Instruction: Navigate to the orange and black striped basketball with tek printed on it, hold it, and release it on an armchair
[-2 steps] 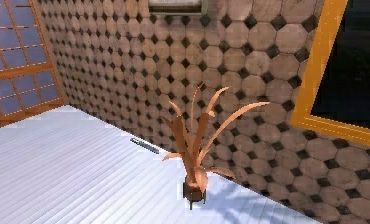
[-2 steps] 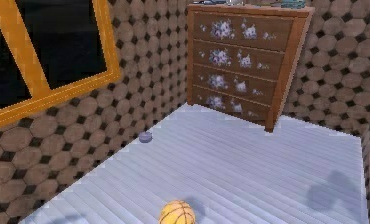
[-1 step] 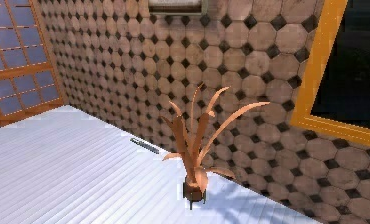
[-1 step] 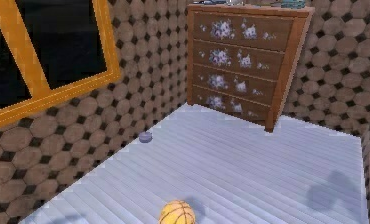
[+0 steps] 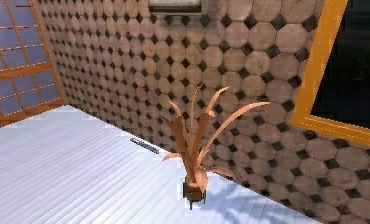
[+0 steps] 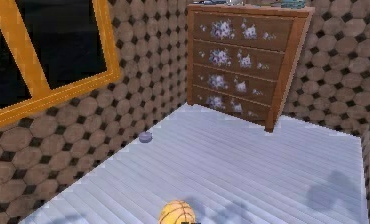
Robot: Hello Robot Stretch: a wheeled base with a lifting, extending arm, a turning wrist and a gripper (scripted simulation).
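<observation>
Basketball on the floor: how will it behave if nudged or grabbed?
The basketball is round and sits on smooth plank floor, so it will probably roll at a nudge. Its curved surface likely makes a grip prone to slipping.

The robot's base is parked on the pale plank floor (image 5: 63, 160), front at a slant to the patterned wall (image 5: 113, 60), with a potted plant (image 5: 193, 150) standing just ahead at the floor's far edge, a touch toward the forward view's right. Its reaching side looks out across the floor to a wooden dresser (image 6: 243, 60) in the far corner. An orange striped ball (image 6: 177, 212) lies at the arm side view's bottom edge, nearest the body.
</observation>
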